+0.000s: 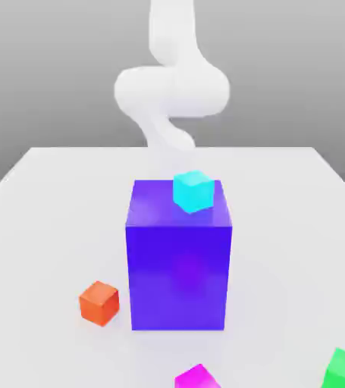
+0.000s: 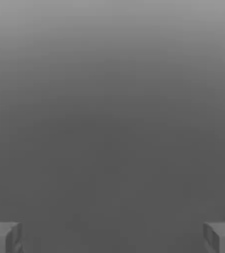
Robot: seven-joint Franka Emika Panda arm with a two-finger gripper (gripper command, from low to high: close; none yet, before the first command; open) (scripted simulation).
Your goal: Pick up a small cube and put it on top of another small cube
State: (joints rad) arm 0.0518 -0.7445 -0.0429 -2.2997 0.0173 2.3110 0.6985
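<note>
cube of magenta [image 1: 197, 377] lies well apart from the open gripper [image 2: 112, 237].

Simulated robot test scene: white robot arm [image 1: 171, 91], plain pale tabletop [image 1: 281, 250], untextured coloured blocks [image 1: 179, 276], blank grey backdrop [image 1: 61, 83].

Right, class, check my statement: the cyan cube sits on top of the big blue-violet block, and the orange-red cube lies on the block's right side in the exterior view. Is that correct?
Not quite: the exterior view shows the orange-red cube on the block's left side.
</note>
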